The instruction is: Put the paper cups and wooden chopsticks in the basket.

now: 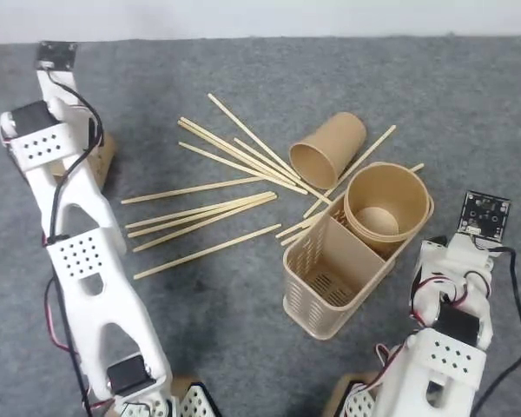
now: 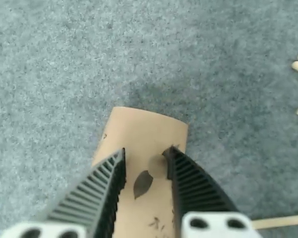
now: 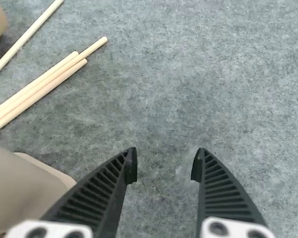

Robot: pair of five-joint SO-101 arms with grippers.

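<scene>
Our left arm point(image 1: 78, 261) stretches from the lower left of the high view to the upper left, and the left gripper point(image 2: 144, 157) points down, jaws slightly parted. Our right arm point(image 1: 447, 334) sits folded at lower right, with the right gripper point(image 3: 164, 166) spread wider.

Cup point(image 1: 379, 217) in basket point(image 1: 306, 291), second cup point(image 1: 328, 149) behind it among chopsticks point(image 1: 200, 215)

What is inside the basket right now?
One compartment of the basket holds a paper cup, apparently with another nested inside; the other shows its slotted floor. Anything beneath the cups is covered.
</scene>
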